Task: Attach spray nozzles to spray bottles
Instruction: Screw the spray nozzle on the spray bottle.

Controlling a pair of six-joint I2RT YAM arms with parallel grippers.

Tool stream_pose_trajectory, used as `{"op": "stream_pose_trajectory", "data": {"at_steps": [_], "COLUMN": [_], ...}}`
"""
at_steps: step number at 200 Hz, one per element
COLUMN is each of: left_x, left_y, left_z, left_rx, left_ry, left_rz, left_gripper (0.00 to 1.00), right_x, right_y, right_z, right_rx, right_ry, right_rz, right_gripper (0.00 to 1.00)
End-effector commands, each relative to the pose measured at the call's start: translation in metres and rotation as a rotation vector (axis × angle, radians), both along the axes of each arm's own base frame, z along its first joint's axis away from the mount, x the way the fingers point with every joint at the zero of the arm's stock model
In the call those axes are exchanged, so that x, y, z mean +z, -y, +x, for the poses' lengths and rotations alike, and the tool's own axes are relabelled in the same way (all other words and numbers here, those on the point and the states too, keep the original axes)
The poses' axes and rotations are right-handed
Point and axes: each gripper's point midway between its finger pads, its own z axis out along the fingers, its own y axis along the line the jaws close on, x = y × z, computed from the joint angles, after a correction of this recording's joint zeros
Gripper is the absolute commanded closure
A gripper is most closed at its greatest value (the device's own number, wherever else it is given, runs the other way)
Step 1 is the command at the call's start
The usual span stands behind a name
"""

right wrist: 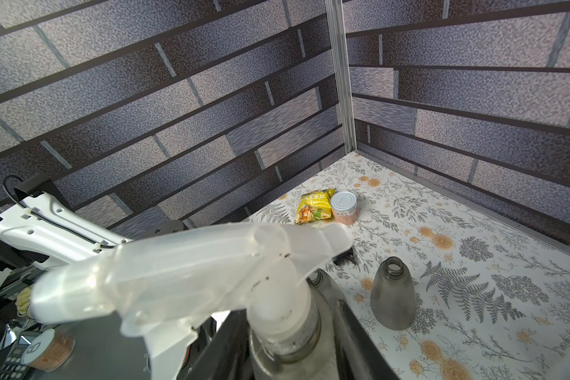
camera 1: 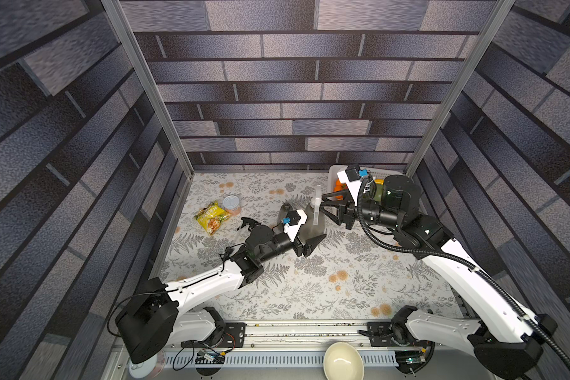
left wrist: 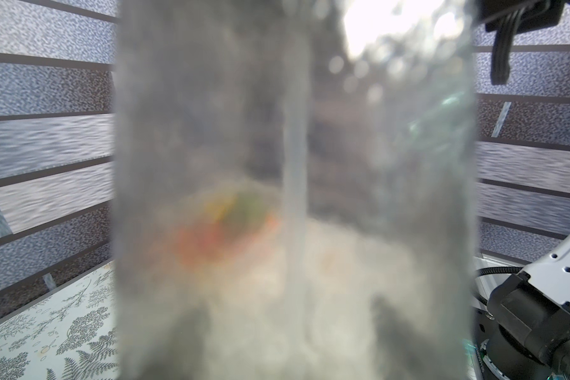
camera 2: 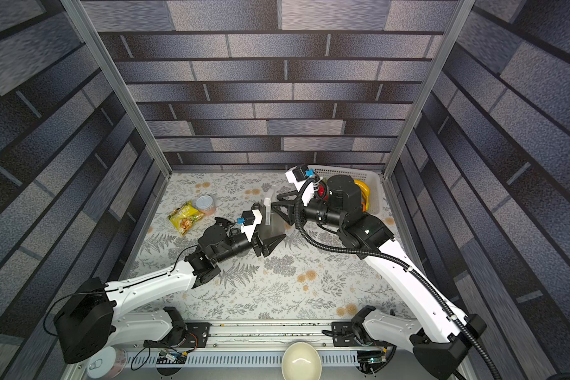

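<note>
Left arm reaches in low across the table, and the left gripper [camera 1: 313, 231] is clamped round the body of the upright spray bottle [camera 1: 310, 225] at mid-table. Right arm reaches in from the near right side. The right gripper [camera 1: 322, 201] sits level, jaws either side of the white nozzle [right wrist: 191, 273] seated on that bottle's neck; whether they pinch it, I cannot tell. A second bottle [right wrist: 392, 296] stands uncapped just beside, with a black nozzle [camera 1: 249, 223] lying near it. There's a floral tablecloth [camera 1: 310, 289], brick-patterned walls [camera 1: 293, 65], and a snack bag [camera 1: 211, 217] touching a can [camera 1: 231, 204].
</note>
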Motion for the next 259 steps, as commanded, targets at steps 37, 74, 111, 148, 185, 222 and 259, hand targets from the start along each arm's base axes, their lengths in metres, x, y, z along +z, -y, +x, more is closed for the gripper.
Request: {"op": "stream_pose_trajectory", "data": {"at_steps": [37, 74, 111, 148, 185, 222, 259], "left_x": [0.029, 0.032, 0.034, 0.035, 0.037, 0.041, 0.043], "left_y": [0.002, 0.003, 0.006, 0.010, 0.012, 0.015, 0.016], "left_z": [-0.005, -0.004, -0.004, 0.000, 0.004, 0.008, 0.011], "left_rx": [-0.020, -0.018, -0.018, -0.009, 0.005, 0.023, 0.041], "left_ry": [0.057, 0.065, 0.071, 0.070, 0.078, 0.086, 0.095], "left_rz": [-0.041, -0.047, -0.044, -0.045, -0.044, -0.053, -0.055], "left_gripper": [0.19, 0.19, 0.19, 0.20, 0.20, 0.20, 0.20], "right_x": [-0.002, -0.009, -0.013, -0.022, -0.038, -0.049, -0.052], "right_y": [-0.002, -0.002, -0.001, 0.004, 0.008, 0.012, 0.012], "right_z": [0.004, 0.008, 0.011, 0.015, 0.020, 0.027, 0.033], "right_rx": [0.000, -0.014, -0.035, -0.083, -0.149, -0.277, -0.403], "right_ry": [-0.011, -0.019, -0.021, -0.022, -0.016, 0.032, 0.081], "right_rz": [0.020, 0.014, 0.018, 0.018, -0.019, -0.068, -0.076], "right_gripper": [0.57, 0.60, 0.65, 0.71, 0.75, 0.78, 0.81]}}
